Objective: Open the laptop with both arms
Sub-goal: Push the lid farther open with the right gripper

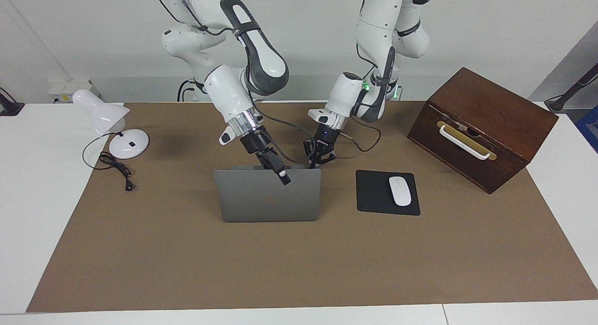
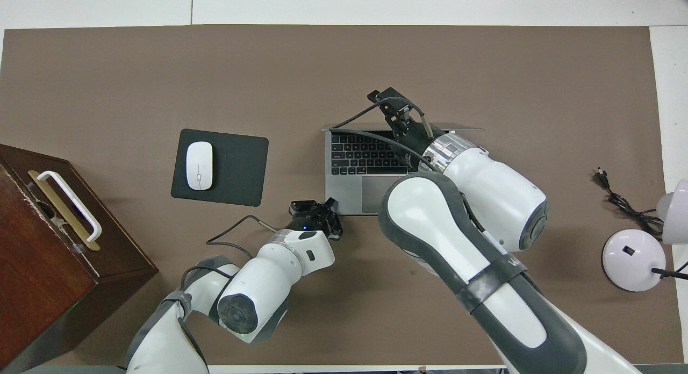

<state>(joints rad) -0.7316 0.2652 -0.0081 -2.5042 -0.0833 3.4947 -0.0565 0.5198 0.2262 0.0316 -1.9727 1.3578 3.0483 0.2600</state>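
The laptop [image 1: 268, 203] stands open on the brown worktop [image 1: 299, 269], about midway between the arms' ends. Its silver-grey lid is close to upright and faces away from the robots. The lid shows a faint dark apple logo [image 1: 269, 197]. The keyboard deck [image 2: 346, 194] lies flat toward the robots; the key legends are too small to read.

The right gripper [image 1: 279, 172] is at the lid's top edge, at roughly 12 o'clock of the lid in the facing view, with one tip over the lid's outer face. Its jaws do not clamp the edge; their width cannot be told.

The left gripper [image 2: 317, 211] is down at the deck's corner nearest the robots, at 7 o'clock of the deck in the overhead view. The width of its jaws cannot be told either.

In the overhead view, a black mouse pad [image 2: 236, 164] carrying a white mouse [image 2: 199, 165] lies at the laptop's 9 o'clock. A dark wooden box [image 2: 37, 266] with a white handle sits at 8 o'clock, and a white desk lamp [image 2: 633, 258] with its black cable [image 2: 623, 205] at 4 o'clock.
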